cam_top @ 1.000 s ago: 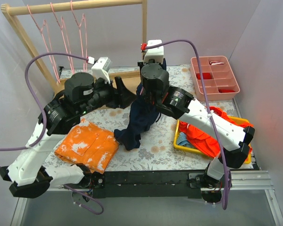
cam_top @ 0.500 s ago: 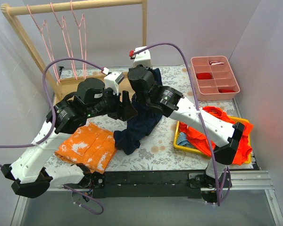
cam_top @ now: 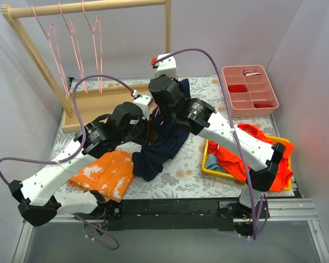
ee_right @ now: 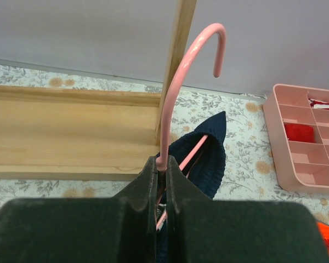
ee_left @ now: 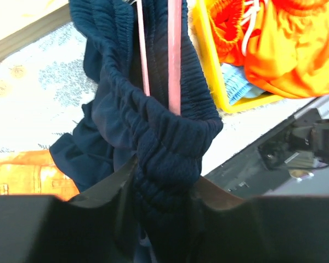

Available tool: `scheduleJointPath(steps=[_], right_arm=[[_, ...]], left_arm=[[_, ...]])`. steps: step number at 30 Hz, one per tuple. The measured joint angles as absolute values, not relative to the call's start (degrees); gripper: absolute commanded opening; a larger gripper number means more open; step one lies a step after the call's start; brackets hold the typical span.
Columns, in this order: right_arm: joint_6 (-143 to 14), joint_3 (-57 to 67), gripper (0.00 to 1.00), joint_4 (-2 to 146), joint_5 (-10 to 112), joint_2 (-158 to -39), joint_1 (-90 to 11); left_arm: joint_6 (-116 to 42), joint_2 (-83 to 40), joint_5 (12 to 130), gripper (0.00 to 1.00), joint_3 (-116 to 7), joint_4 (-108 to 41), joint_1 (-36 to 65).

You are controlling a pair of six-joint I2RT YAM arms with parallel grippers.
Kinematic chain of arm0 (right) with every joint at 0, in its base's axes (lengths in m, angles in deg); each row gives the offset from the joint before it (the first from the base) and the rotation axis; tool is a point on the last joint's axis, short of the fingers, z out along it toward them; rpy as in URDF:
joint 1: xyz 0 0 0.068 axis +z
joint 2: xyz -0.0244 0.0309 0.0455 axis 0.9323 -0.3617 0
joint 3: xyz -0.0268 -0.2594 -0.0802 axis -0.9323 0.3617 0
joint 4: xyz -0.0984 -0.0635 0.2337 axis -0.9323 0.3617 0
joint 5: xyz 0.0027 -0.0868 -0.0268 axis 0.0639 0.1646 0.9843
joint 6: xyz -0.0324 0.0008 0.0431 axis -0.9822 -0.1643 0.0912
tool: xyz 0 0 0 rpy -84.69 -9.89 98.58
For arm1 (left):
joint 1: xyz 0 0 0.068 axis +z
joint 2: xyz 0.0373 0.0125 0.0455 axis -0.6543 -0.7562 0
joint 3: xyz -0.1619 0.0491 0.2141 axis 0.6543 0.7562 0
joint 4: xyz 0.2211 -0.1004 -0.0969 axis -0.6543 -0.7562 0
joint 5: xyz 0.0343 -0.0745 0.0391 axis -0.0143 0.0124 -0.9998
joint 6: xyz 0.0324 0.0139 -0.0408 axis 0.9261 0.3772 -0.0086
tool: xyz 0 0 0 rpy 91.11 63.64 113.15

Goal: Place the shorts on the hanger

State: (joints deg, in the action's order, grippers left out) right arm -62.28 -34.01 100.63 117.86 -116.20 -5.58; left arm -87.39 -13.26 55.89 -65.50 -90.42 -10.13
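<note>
We see the shorts [cam_top: 163, 143] mid-table [cam_top: 192, 170], their upper part lifted on the hanger [ee_right: 178, 93] and the lower end trailing beside the orange garment [cam_top: 107, 172]. Soft, light and limp, they will likely sag and slide on thin wire, so the gathered waistband looks the best hold. Our right gripper [ee_right: 162, 164] pinches the stiff hanger's neck below the hook, and our left gripper [ee_left: 162, 181] is clamped on the bunched waistband

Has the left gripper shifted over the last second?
Yes. The left gripper has moved downward and nearer, away from the wooden rack base, to the shorts.
</note>
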Motion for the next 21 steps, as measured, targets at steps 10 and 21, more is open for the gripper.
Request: scheduleJointPath(steps=[10,21], right_arm=[[-59.68,-33.9,0.06,104.26,112.98,-115.94,-5.77],[-60.46,-25.27,0.82,101.09,100.09,-104.95,-5.66]], left_arm=[[-86.58,-7.08,51.54,0.0,-55.77,-82.7,-10.81],[-86.34,-2.23,49.05,0.0,-50.66,-80.89,-10.97]])
